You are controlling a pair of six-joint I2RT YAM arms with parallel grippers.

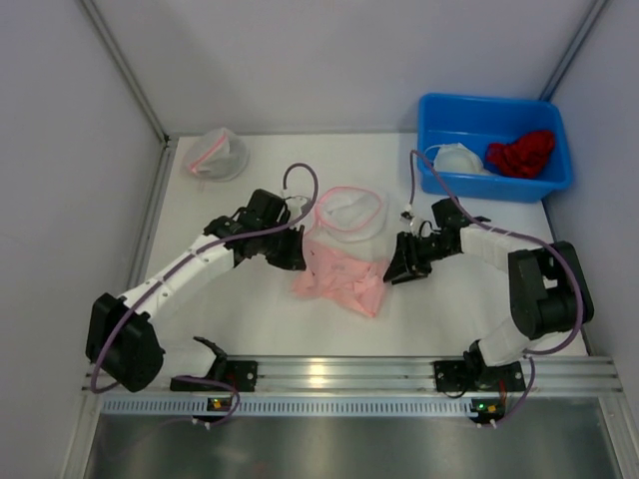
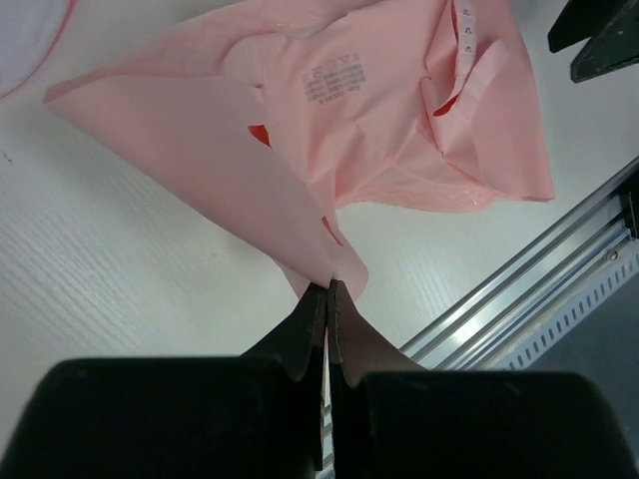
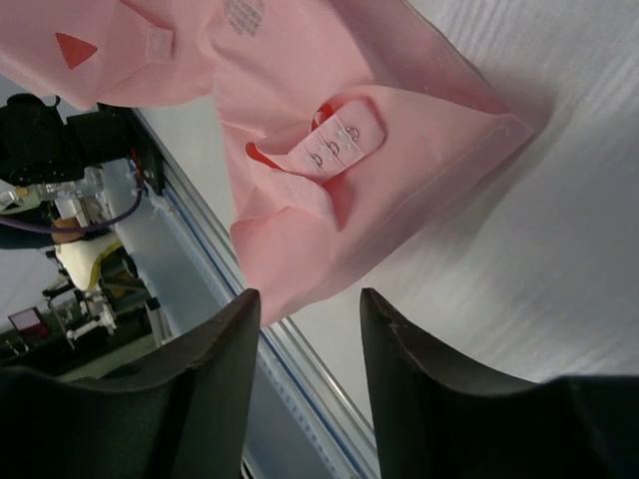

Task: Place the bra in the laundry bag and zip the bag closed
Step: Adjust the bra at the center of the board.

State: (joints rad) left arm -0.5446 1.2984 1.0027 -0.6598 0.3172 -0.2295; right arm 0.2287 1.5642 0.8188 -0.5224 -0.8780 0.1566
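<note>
The pink bra (image 1: pixel 339 276) lies crumpled on the white table, just in front of the white mesh laundry bag (image 1: pixel 349 212) with a pink zipper rim. My left gripper (image 1: pixel 296 257) is at the bra's left edge. In the left wrist view it (image 2: pixel 331 287) is shut on a corner of the bra (image 2: pixel 379 120). My right gripper (image 1: pixel 400 271) is open at the bra's right edge. In the right wrist view (image 3: pixel 308 297) a lobe of the bra (image 3: pixel 300 130), with its hook strap showing, reaches just to the gap between the fingertips, not pinched.
A blue bin (image 1: pixel 439 112) at the back right holds a red garment (image 1: pixel 522 152) and a white item (image 1: pixel 457 158). A second mesh bag (image 1: pixel 218 155) lies at the back left. An aluminium rail (image 1: pixel 399 374) runs along the near table edge.
</note>
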